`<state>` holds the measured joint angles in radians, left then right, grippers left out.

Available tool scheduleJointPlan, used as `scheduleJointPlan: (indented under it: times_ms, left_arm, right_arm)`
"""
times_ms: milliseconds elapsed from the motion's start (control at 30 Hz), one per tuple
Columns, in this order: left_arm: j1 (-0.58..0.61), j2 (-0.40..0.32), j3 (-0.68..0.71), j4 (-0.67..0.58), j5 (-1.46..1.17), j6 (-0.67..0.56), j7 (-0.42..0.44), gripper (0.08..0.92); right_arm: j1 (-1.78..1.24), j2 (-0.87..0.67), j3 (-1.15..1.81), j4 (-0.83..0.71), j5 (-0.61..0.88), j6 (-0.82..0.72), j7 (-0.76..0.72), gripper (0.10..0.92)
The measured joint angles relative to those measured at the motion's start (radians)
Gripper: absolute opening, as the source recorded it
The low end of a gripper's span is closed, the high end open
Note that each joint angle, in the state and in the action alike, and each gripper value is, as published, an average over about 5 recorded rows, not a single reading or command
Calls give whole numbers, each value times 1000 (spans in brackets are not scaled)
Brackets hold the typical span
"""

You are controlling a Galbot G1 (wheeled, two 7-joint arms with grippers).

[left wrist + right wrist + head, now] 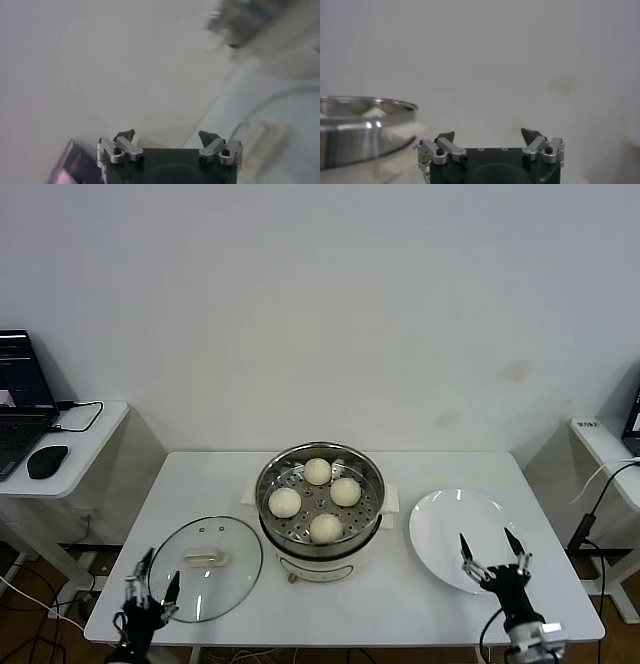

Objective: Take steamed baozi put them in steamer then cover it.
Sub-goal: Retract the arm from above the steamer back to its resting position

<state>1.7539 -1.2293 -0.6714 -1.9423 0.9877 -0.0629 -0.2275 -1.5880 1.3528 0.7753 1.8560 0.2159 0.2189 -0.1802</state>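
Head view: you are looking down on a white table [400, 604] set against a pale wall.
Steamer: your steamer [319, 546] stands at the middle of the table, uncovered, shiny pot on its cream-white base.
Steamed baozi: all four steamed baozi [285, 502] lie on the perforated tray inside the pot, one toward the back, one to the left, one to the right, one at the front; none of them sit on the plate.
Cover: the cover [206, 569] lies flat on the table just left of the steamer, handle up, its rim close to the pot's base; from this view you cannot tell whether they touch.
Plate: a white plate [450, 529] lies to the right of the steamer, apart from it.
Left gripper: your left gripper [152, 581] is at the table's near left corner, over the near-left edge of the cover; jaws spread wide, holding nothing.
Right gripper: your right gripper [493, 548] is at the near right, over the near edge of the plate; jaws spread wide, holding nothing.
Right wrist view: you see the steamer's steel rim off to one side, with nothing between the spread jaws.
Side desk: a laptop [20, 399] and a black mouse [47, 461] rest on a separate desk far left.
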Motion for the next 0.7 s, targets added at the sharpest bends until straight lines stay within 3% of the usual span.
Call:
scheduleJointPlan:
  times_ms: [233,700]
  left_arm:
    - [-33,4,32,54,205,-8,3,823]
    - [-184,34,83,208,304,-22,8,823]
  right_arm:
    - [-45,50,24,-15,-35,27,12,823]
    - [-98,106,45,-31,-79,53,18,823]
